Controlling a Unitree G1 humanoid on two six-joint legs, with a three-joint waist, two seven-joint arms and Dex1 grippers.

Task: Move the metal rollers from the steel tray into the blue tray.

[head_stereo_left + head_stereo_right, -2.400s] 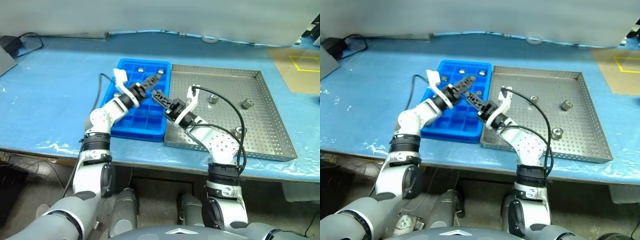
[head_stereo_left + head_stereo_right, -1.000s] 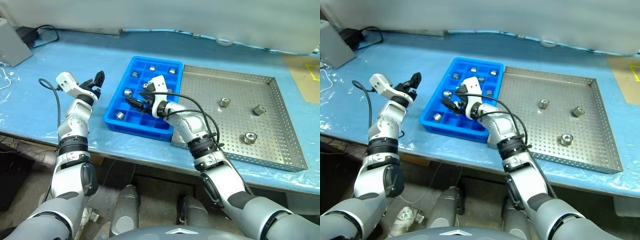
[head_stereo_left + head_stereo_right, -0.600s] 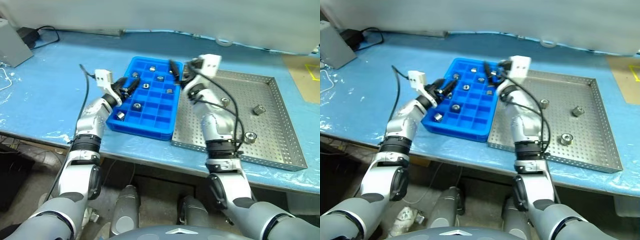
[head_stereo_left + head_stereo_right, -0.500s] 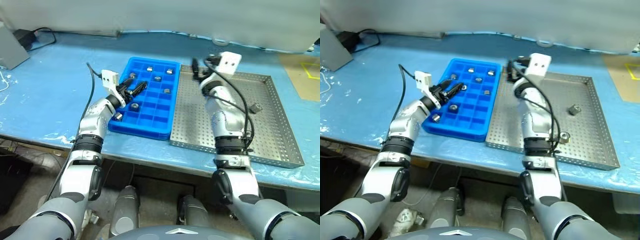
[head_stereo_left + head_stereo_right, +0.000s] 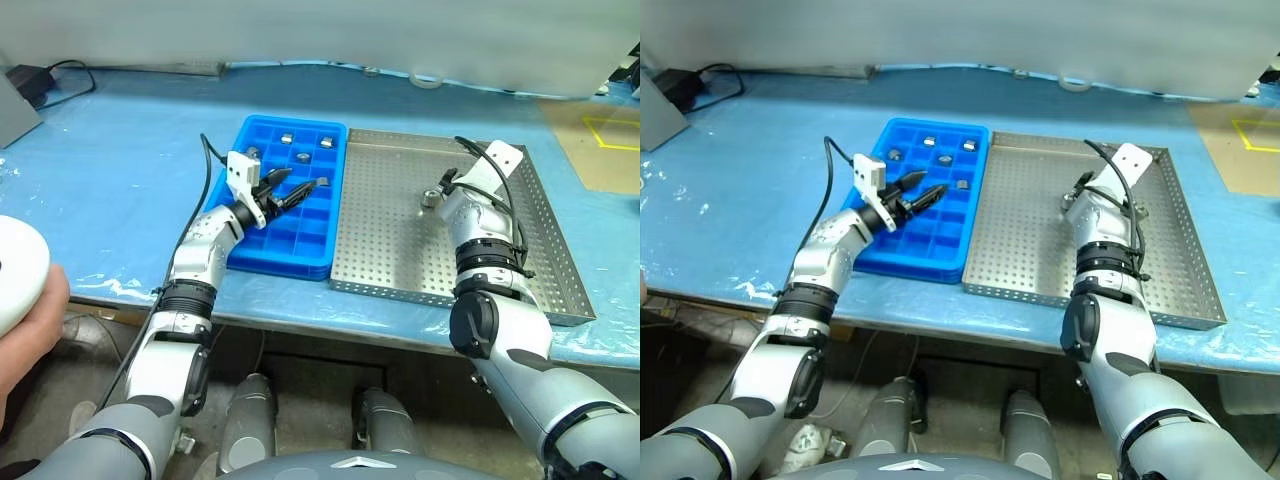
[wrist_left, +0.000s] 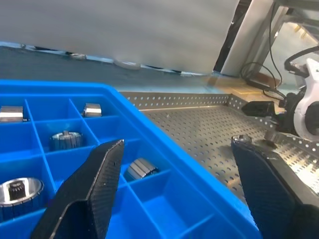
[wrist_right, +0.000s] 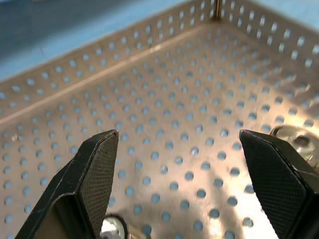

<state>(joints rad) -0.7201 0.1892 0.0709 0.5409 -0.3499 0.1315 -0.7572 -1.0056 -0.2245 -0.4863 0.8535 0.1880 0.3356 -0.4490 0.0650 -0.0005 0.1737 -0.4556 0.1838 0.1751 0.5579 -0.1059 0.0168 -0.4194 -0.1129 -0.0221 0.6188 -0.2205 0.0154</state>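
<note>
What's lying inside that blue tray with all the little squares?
The blue tray holds several small metal rollers, one to a compartment, mostly toward its far end. The left gripper hangs over the middle and covers some compartments there.

The blue tray (image 5: pixel 270 250) lies on the table (image 5: pixel 110 190) with the steel tray (image 5: pixel 400 250) touching its right side, both near the table's front edge. Several metal rollers (image 5: pixel 286 139) sit in separate compartments toward the back of the blue tray, and one roller (image 5: pixel 429 198) lies on the steel tray's floor toward its middle, just left of the right gripper (image 5: pixel 445 185), which hangs above that tray. The left gripper (image 5: pixel 297 192) is over the middle of the blue tray, pointing right toward the steel tray; a roll of tape (image 5: pixel 426 78) lies on the table behind the steel tray.
</note>
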